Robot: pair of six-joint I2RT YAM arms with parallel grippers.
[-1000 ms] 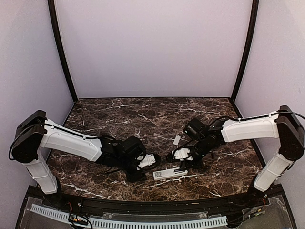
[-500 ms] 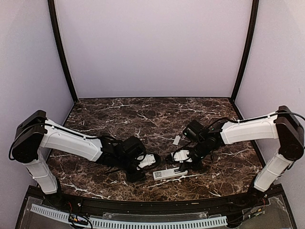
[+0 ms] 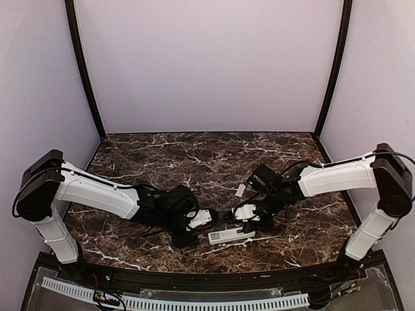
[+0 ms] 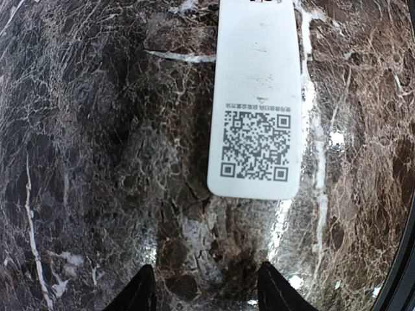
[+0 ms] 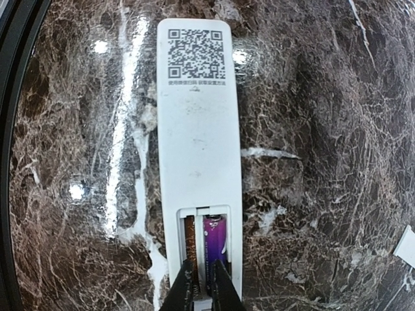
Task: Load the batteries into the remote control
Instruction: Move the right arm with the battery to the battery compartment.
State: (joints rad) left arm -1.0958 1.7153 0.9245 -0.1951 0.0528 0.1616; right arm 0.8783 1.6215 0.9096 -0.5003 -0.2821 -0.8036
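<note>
The white remote control (image 3: 228,236) lies face down on the marble, its QR label toward my left arm. In the right wrist view the remote (image 5: 198,129) has its battery bay open. A purple battery (image 5: 216,240) lies in the right slot and a narrow copper-brown strip (image 5: 189,236) shows in the left slot. My right gripper (image 5: 202,288) is over the near end of the bay, its fingers almost together astride the divider. My left gripper (image 4: 206,291) is open and empty just short of the remote's label end (image 4: 256,97).
A small white cover piece (image 3: 240,190) lies on the marble behind the remote, and shows at the right edge of the right wrist view (image 5: 408,246). The table's dark front rim (image 5: 16,39) runs close beside the remote.
My right arm has stayed almost still over the remote's bay end. My left arm and the remote have not moved.
</note>
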